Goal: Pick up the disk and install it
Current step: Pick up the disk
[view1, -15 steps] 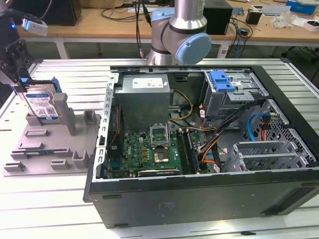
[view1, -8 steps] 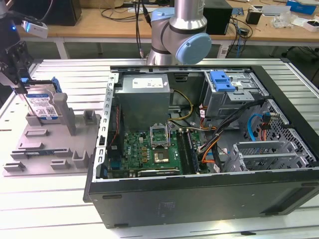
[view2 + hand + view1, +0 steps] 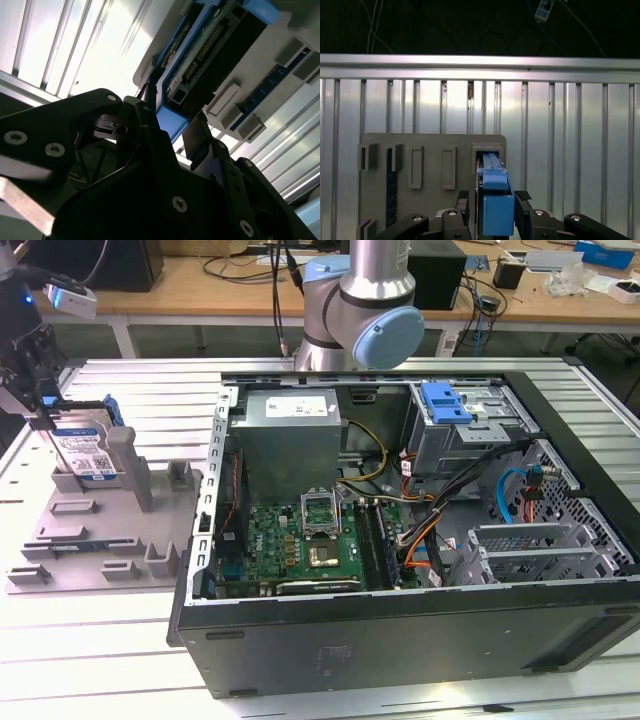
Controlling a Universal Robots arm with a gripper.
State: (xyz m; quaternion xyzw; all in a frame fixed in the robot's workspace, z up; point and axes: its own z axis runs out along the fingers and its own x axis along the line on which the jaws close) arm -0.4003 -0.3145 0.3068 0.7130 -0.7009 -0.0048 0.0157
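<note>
The disk [image 3: 85, 452], a silver drive with a blue-and-white label in a blue bracket, stands on edge in a slot of the grey holder [image 3: 100, 545] at the exterior view's left. My gripper [image 3: 45, 418] is over its top corner. In the first wrist view the disk's blue bracket [image 3: 497, 212] sits between the two black fingers [image 3: 463, 201], with a thin gap beside one of them, so the gripper [image 3: 492, 201] is open around the disk. The second wrist view shows the bracket end [image 3: 172, 125] between the fingertips [image 3: 200, 131].
An open computer case [image 3: 400, 645] lies at the middle and the exterior view's right. Inside it are a grey metal box [image 3: 290, 430], a motherboard [image 3: 300, 540], cables and a drive cage with a blue tab [image 3: 447, 403]. The arm's base [image 3: 355, 310] stands behind the case.
</note>
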